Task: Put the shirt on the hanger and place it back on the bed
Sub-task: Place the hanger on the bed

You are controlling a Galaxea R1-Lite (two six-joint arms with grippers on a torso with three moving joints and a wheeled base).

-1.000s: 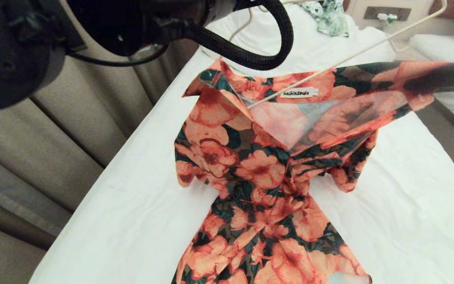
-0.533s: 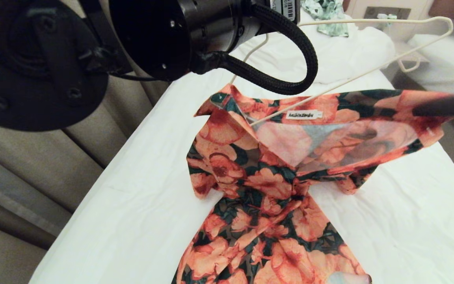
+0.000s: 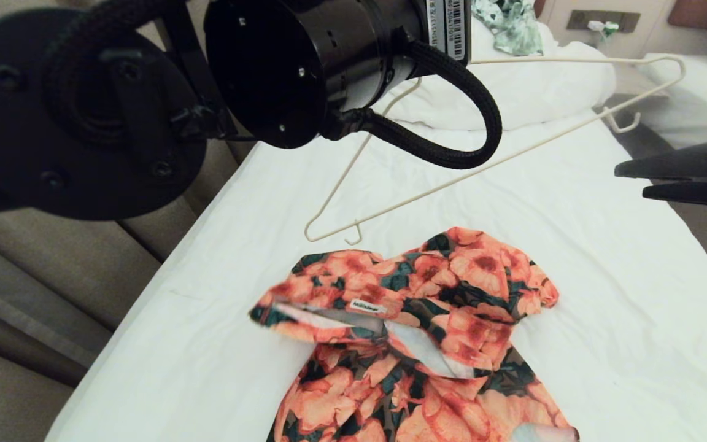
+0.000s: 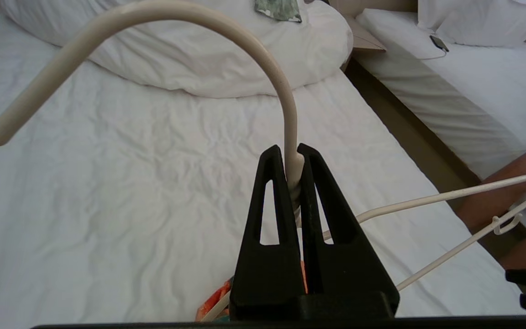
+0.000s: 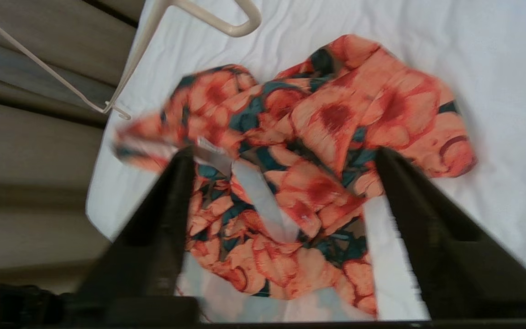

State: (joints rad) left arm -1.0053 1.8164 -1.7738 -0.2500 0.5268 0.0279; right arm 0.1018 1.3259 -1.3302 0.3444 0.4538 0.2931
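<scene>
The flowered shirt [image 3: 415, 331] lies crumpled on the bed [image 3: 605, 245], collar and label turned up, free of both grippers. The cream wire hanger [image 3: 574, 60] hangs bare in the air above and beyond it, touching no cloth. My left gripper [image 4: 290, 153] is shut on the hanger's neck just under the curved hook [image 4: 286, 105]; in the head view the raised left arm hides it. My right gripper [image 3: 631, 182] hovers at the bed's right side, open, with nothing between its fingers. In the right wrist view the shirt [image 5: 318, 137] lies below them.
A bunched white duvet [image 3: 531, 92] lies at the head of the bed with a green-and-white leaf-print garment [image 3: 513, 27] on it. A second white bed [image 4: 473, 82] stands to the right across a narrow gap. Beige curtains [image 3: 53, 276] hang along the left.
The shirt, held up at its shoulder by the right gripper with the hanger in its collar, has dropped to the bed. The right gripper opened and drew back; the hanger came free.
</scene>
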